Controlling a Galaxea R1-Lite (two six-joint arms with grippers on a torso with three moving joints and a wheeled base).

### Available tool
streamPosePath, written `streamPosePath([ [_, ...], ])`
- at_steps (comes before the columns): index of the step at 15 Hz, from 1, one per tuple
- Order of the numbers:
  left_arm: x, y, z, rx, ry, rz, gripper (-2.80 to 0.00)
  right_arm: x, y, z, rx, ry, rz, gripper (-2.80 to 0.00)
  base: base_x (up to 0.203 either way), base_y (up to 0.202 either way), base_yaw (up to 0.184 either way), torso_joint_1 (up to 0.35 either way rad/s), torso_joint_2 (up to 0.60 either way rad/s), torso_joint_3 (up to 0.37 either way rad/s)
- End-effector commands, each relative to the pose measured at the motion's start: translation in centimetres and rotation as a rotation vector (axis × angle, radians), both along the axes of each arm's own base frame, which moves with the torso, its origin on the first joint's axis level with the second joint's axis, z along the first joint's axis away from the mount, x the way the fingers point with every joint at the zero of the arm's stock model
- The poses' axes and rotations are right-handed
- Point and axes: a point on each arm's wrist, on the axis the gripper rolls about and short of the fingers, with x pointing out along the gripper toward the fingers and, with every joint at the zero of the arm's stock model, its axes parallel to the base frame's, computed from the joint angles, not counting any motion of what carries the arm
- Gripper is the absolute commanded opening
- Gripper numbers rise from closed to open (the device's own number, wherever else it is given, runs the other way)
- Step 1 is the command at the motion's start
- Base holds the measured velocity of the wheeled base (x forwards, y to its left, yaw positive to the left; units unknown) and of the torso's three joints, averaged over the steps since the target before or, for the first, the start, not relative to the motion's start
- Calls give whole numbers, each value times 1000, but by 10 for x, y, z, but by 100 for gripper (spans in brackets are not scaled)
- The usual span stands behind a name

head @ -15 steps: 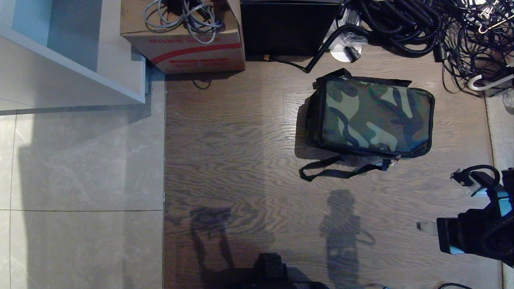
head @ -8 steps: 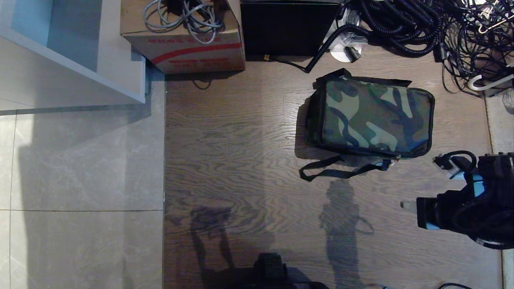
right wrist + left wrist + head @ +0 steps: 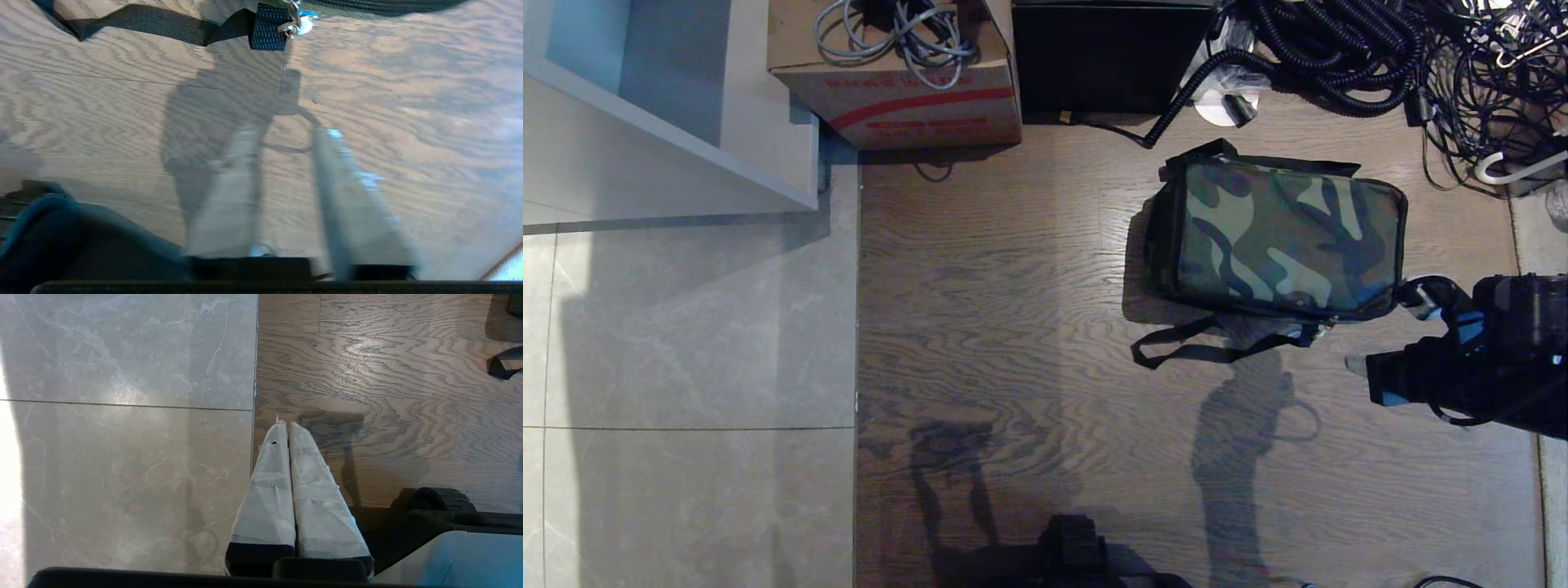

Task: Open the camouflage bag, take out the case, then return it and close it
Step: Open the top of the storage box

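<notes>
The camouflage bag [image 3: 1282,237] lies zipped shut on the wooden floor, its black strap [image 3: 1201,347] trailing along its near side. A metal zipper pull [image 3: 292,26] sits at the bag's near edge by the strap end. My right gripper [image 3: 1357,365] hovers low over the floor just off the bag's near right corner. In the right wrist view the right gripper [image 3: 282,132] is open with only floor between its fingers. The case is in plain view. My left gripper [image 3: 288,424] is shut and empty, parked over the seam between tile and wood.
A red-striped cardboard box [image 3: 898,90] holding cables and a black box [image 3: 1107,57] stand behind the bag. Tangled black cables [image 3: 1380,49] fill the far right. A white shelf unit [image 3: 670,106] stands at the far left, with grey tiles [image 3: 686,367] in front of it.
My right arm has moved up the head view towards the bag's near right corner, and its shadow has shifted with it. The bag and left arm have stayed put.
</notes>
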Motion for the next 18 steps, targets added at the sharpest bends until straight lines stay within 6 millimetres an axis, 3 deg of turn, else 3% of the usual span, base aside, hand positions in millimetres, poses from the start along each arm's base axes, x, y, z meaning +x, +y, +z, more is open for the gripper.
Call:
streamPosePath([
  [1,0,0,0,-2,0,1,-280,11,-4,-14,-4,38,-4,0,0,0,0,0,0,0],
  [14,0,0,0,0,0,1,-280,66,-9,-36,82,-60,-20,0,0,0,0,0,0,0],
  [18,0,0,0,0,0,1,-280,66,-16,-30,173,-73,-86,0,0,0,0,0,0,0],
])
